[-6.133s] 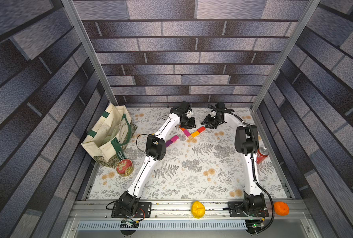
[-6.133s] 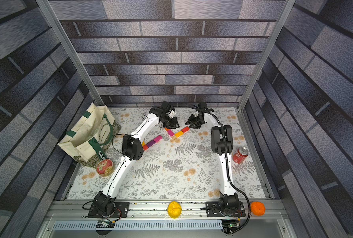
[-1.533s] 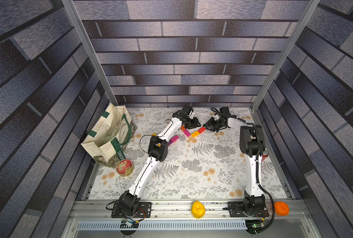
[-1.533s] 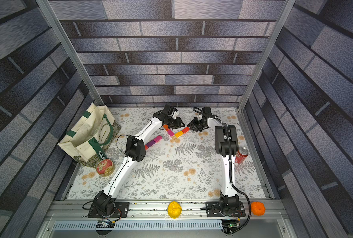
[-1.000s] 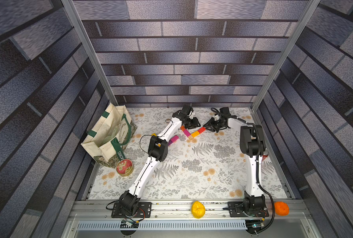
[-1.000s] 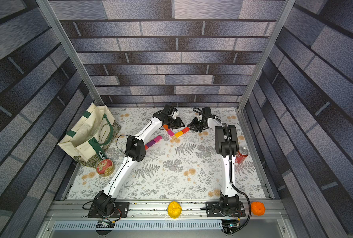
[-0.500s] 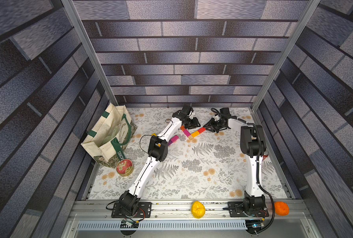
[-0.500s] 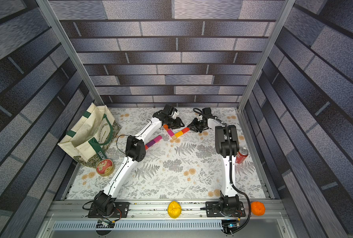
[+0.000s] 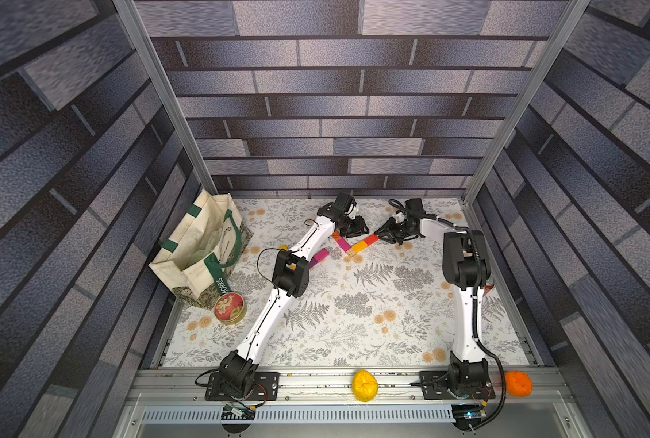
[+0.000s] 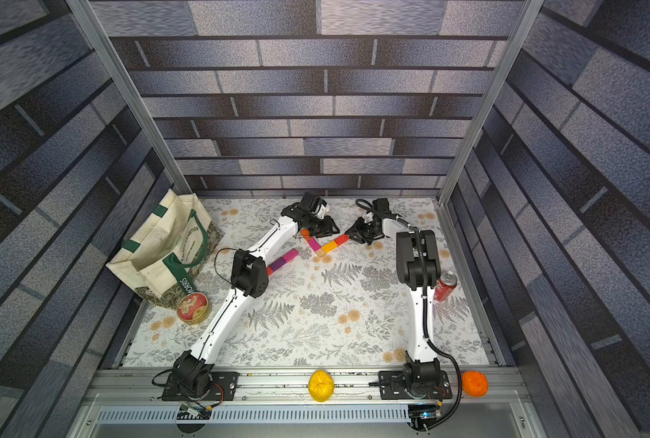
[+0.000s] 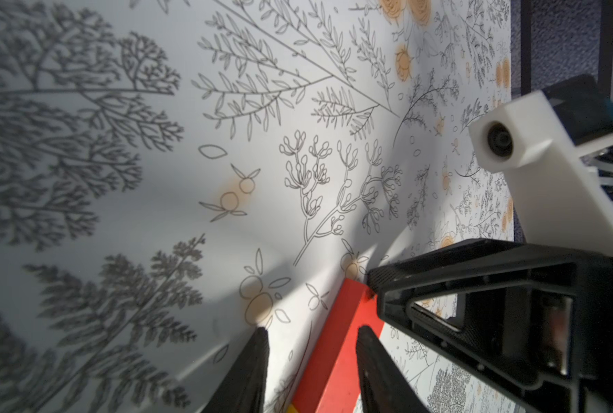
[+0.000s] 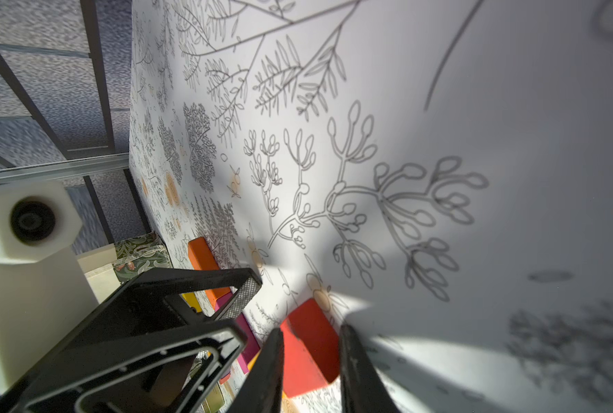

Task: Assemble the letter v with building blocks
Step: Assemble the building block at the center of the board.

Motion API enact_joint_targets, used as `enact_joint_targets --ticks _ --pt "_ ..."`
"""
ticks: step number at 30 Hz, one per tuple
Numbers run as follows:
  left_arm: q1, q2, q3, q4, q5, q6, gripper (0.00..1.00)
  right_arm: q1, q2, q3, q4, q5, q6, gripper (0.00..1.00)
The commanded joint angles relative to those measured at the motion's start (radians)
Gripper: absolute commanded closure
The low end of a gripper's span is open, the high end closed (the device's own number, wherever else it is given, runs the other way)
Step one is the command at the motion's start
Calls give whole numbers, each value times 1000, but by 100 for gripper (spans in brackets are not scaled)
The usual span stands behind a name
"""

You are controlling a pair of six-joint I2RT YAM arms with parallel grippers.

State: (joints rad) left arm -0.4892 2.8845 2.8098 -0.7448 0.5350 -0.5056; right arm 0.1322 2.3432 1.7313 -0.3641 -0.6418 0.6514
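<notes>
Right gripper (image 12: 309, 345) clasps the red block (image 12: 310, 318), seemingly lengthwise along the letter v (image 9: 349, 250).

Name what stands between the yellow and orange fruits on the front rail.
The right arm's base, bolted to the rail; both top views show it.

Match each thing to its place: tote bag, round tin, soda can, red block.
Things:
1. tote bag
2. round tin
3. soda can
4. red block

Places:
A. at the far right of the scene
B. between the jaws of the right gripper
C. at the far left of the scene
D. just in front of the tote bag

Pairs: 1-C, 2-D, 3-A, 4-B
</notes>
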Motion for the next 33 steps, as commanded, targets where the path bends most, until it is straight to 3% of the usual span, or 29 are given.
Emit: enact_joint_targets --ticks 1,8,13,23,33 --pt "2 -24 2 -87 -30 20 57 -4 19 -42 -91 66 12 71" --pt "3 -30 2 -88 -35 21 52 -4 25 -17 -113 72 4 69" --pt "7 -37 1 -85 -35 17 48 -5 28 9 -133 77 -3 60" --pt "36 -66 5 -56 -32 -13 25 -7 22 80 -192 107 -25 37" --pt "74 -157 10 -30 -17 -16 19 -13 -62 116 -213 111 -21 28"
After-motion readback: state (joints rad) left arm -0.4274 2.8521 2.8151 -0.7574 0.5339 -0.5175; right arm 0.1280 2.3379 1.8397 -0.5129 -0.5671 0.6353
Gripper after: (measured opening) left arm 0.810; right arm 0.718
